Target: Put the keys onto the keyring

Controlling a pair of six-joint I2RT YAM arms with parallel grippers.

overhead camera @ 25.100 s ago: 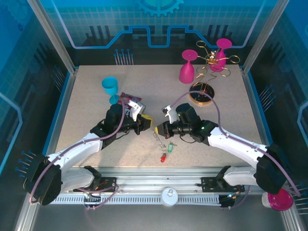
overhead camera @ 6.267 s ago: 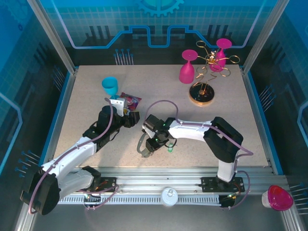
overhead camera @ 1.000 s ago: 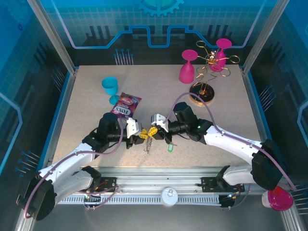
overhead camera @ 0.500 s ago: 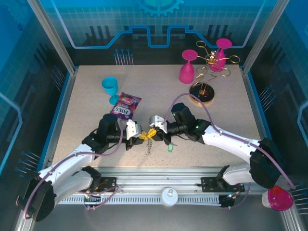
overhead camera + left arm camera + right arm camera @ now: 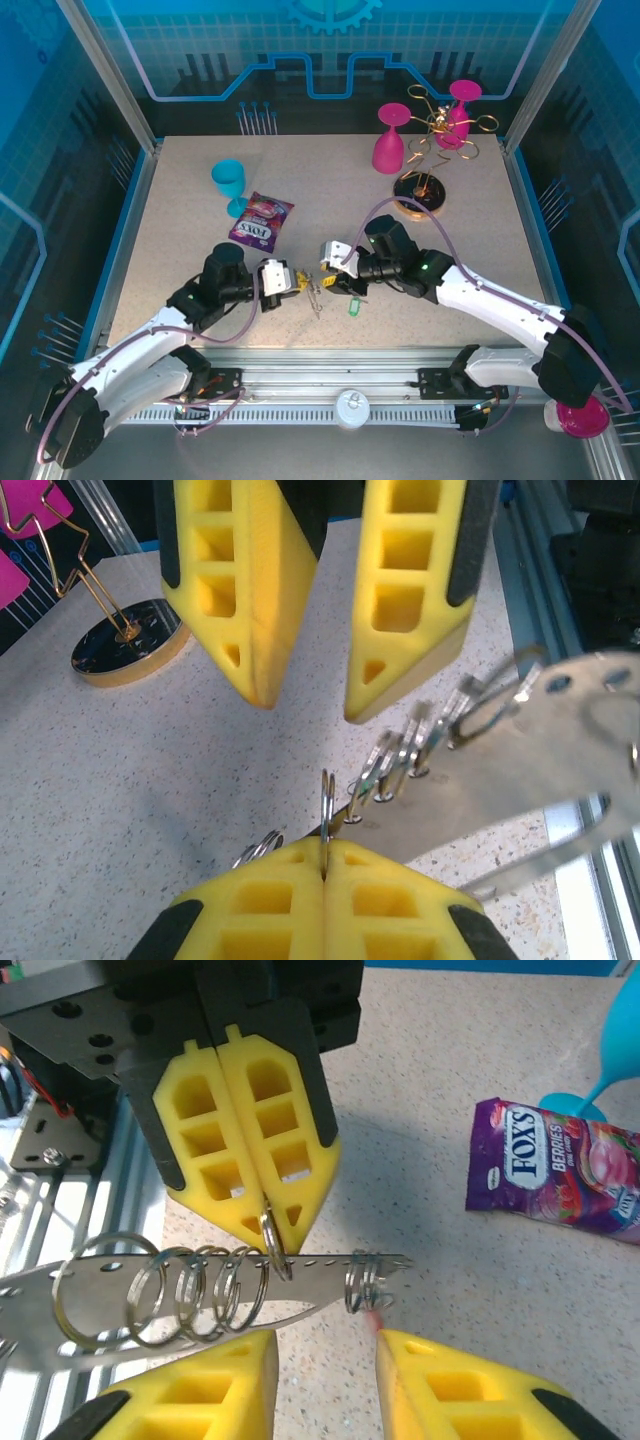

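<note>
The left end effector (image 5: 323, 868) pinches a small split ring on the keyring (image 5: 540, 750), near the front edge of the worktop (image 5: 470, 200); the right end effector (image 5: 325, 1348), spread, should probably close on the keyring too.

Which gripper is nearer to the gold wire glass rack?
Right. The right gripper is front-left of the gold wire glass rack; the left gripper, shut on the keyring, lies farther left.
</note>
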